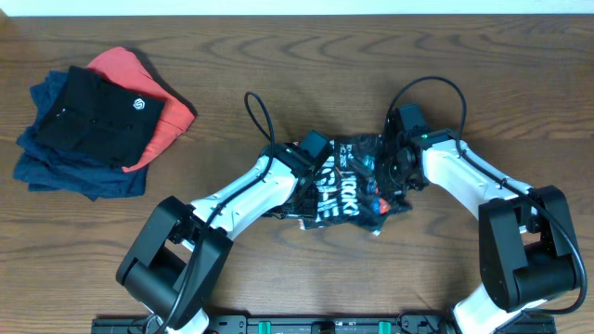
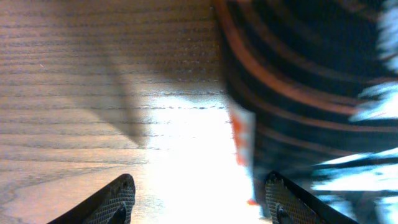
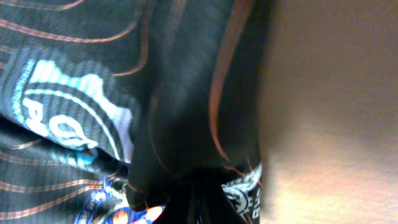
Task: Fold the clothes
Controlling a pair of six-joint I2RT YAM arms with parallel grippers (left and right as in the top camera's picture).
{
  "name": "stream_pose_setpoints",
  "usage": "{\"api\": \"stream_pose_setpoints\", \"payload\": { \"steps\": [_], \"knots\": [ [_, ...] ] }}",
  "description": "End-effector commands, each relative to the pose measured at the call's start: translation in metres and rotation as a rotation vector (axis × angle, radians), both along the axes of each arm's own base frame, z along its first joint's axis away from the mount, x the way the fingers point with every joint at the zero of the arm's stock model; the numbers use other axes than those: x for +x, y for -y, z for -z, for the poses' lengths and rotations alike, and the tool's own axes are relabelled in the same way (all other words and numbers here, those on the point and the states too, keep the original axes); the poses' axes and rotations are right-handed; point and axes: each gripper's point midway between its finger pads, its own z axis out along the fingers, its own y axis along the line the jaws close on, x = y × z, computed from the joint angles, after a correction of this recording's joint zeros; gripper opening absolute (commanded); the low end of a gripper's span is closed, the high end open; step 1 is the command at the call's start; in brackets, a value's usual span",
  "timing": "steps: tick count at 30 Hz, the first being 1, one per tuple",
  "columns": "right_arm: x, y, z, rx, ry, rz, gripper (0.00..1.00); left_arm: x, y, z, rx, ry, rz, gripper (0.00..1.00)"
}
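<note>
Clothes: one jersey (image 1: 345,190), one folded pile (image 1: 93,125); left claw (image 2: 199,190) spread, right claw (image 1: 399,167) shut.

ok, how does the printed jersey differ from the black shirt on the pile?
The printed jersey lies bunched up; the black shirt is folded flat. The jersey has big white lettering and thin orange lines; the black shirt only a small white emblem. The jersey sits between the left arm and right arm; the black shirt tops a coral-red garment and navy garments. Both are mainly black.
</note>
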Motion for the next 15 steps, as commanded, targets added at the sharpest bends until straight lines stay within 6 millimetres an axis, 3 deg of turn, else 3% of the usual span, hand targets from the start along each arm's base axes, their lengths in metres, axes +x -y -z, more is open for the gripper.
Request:
{"api": "stream_pose_setpoints", "payload": {
  "steps": [1, 4, 8, 11, 15],
  "knots": [
    [0.015, 0.044, 0.012, -0.221, 0.067, 0.074, 0.08, -0.005, 0.004, 0.002, -0.008, -0.011, -0.010, 0.69],
    [0.042, 0.044, 0.003, -0.229, 0.182, 0.081, 0.21, 0.005, 0.010, -0.005, -0.033, 0.039, 0.047, 0.69],
    [0.064, 0.037, -0.019, -0.202, 0.249, 0.073, 0.29, 0.051, 0.002, -0.041, -0.002, 0.241, 0.103, 0.70],
    [0.076, 0.035, -0.055, -0.184, 0.307, 0.084, 0.33, 0.098, 0.005, -0.075, -0.067, 0.427, 0.115, 0.80],
    [0.079, 0.036, -0.106, -0.159, 0.379, 0.101, 0.40, 0.150, -0.001, -0.097, -0.132, 0.605, 0.071, 0.84]
  ]
}}
